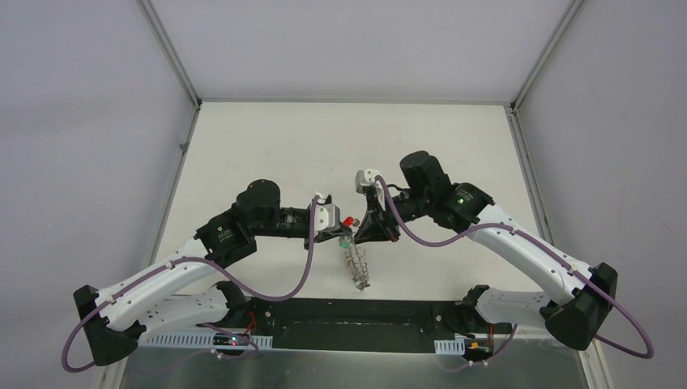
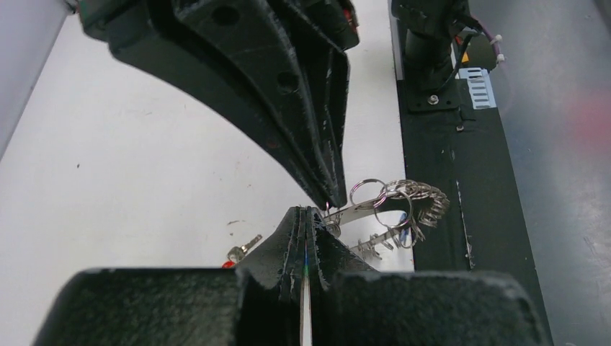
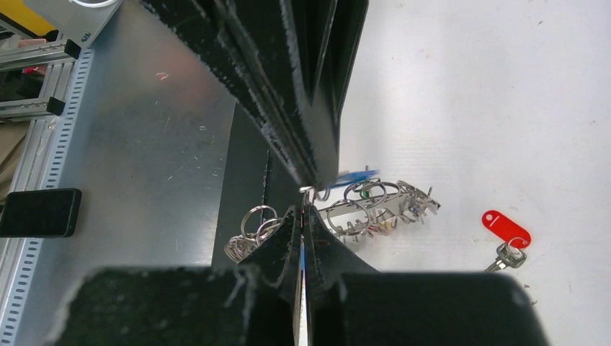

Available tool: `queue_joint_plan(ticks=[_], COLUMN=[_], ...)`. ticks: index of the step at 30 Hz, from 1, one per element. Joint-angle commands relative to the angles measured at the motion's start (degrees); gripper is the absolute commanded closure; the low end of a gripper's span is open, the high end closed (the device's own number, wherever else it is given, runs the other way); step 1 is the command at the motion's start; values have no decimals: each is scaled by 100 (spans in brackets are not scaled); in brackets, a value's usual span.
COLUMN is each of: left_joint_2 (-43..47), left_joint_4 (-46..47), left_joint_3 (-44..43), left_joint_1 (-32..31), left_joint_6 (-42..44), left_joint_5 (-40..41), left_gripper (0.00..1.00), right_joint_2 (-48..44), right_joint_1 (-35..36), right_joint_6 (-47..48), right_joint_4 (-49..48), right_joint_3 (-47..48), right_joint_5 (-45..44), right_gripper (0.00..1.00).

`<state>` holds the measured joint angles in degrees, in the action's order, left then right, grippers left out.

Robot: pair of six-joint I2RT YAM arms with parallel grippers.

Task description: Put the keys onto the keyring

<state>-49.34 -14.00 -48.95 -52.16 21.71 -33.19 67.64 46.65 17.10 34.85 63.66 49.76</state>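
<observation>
White desk [image 1: 267, 154]: left fingers [image 2: 288, 86] pinch the keyring [image 2: 375, 205] rim, and right fingers [image 3: 302, 86] seem to pinch the blue-tagged key [image 3: 357, 175]. The ring trails toward 6 o'clock. Watch your thin grips; a twist could drop either.

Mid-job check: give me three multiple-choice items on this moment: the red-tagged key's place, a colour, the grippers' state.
1. Where is the red-tagged key?
A. On the white table, apart from the keyring.
B. Threaded on the keyring.
C. Pinched in a gripper.
2. What colour is the tag blurred beside the meeting fingertips?
A. Orange.
B. Blue.
C. Pink.
3. How are the left gripper and right gripper?
A. Both wide open.
B. One open.
C. Both shut.
Answers: 1 A, it lies alone on bare table; 2 B, a blue streak in the right wrist view; 3 C, each pair of fingers is pressed together.
</observation>
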Motion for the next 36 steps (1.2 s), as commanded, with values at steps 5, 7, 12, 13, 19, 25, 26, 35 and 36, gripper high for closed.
queue_joint_plan(ticks=[5,7,12,13,19,25,26,35,36], left_joint_2=[66,60,83,96,237,201,181,316,346], left_joint_4=[415,412,416,416,411,474,481,481,472], left_joint_3=[55,67,101,116,190,171,167,257,269], left_joint_1=[-310,-354,-448,-451,-496,-566,-579,-638,-644], left_joint_6=[445,452,466,465,418,377,372,482,482], left_joint_5=[-240,-156,-68,-43,217,181,181,186,182], left_gripper=[100,100,100,100,100,100,100,100,100], right_joint_2=[-271,-317,-388,-403,-461,-471,-467,-567,-575], right_joint_1=[63,63,63,63,63,61,63,63,63], right_joint_6=[175,164,144,144,136,111,109,77,62], right_joint_4=[-808,-866,-924,-935,-1005,-1073,-1076,-1102,-1107], right_joint_3=[19,-16,-63,-77,-107,-126,-121,-188,-199], right_joint_5=[331,333,276,261,263,250,234,2,-27], right_gripper=[100,100,100,100,100,100,100,100,100])
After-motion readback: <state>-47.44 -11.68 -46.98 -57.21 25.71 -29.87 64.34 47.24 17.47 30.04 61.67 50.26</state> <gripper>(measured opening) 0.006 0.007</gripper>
